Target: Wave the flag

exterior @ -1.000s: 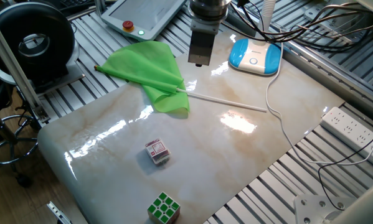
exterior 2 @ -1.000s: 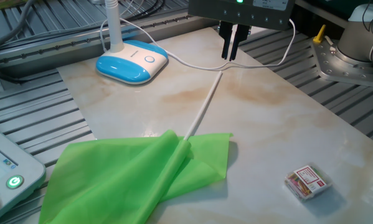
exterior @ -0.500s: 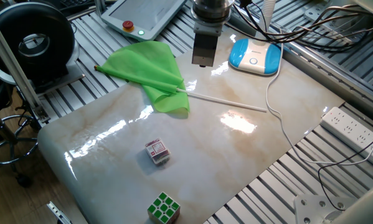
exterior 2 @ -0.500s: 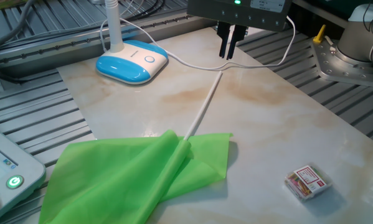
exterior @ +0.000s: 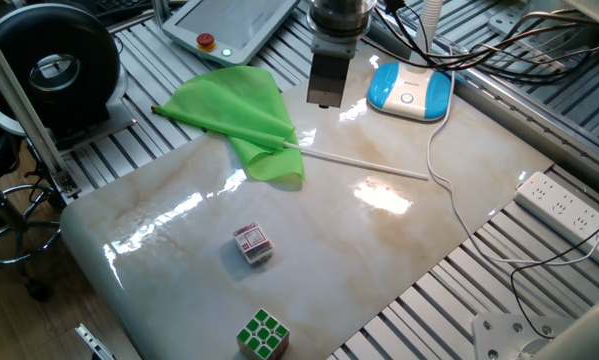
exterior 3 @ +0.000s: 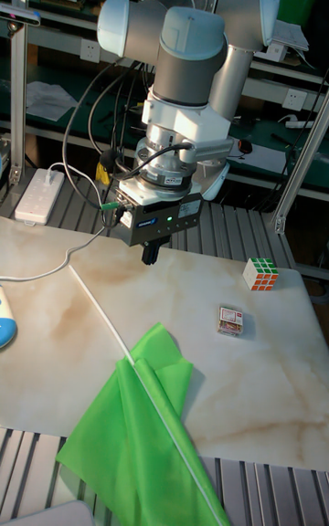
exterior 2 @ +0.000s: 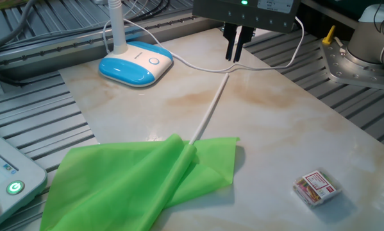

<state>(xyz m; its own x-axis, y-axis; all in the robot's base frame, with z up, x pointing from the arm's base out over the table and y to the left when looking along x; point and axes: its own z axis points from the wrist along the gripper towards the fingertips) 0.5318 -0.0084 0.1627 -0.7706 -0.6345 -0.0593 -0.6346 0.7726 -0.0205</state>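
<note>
The flag lies flat on the marble table. Its lime-green cloth (exterior: 241, 118) (exterior 2: 134, 186) (exterior 3: 137, 426) is crumpled at one end, and its thin white stick (exterior: 369, 165) (exterior 2: 208, 112) (exterior 3: 96, 307) runs out bare from under it. My gripper (exterior: 323, 100) (exterior 2: 234, 56) (exterior 3: 149, 259) hangs pointing down well above the table, over where the stick comes out of the cloth and clear of it. Its fingers are pressed together with nothing between them.
A blue-and-white lamp base (exterior: 409, 90) (exterior 2: 135, 64) stands near the gripper, with its white cable (exterior: 449, 190) trailing across the table. A small red-and-white cube (exterior: 253, 244) (exterior 2: 316, 187) and a green-faced puzzle cube (exterior: 263, 333) (exterior 3: 261, 274) sit at the other end. A power strip (exterior: 564, 205) lies off the table.
The gripper shifted slightly between one second and half a second ago, then held still. The flag has not moved.
</note>
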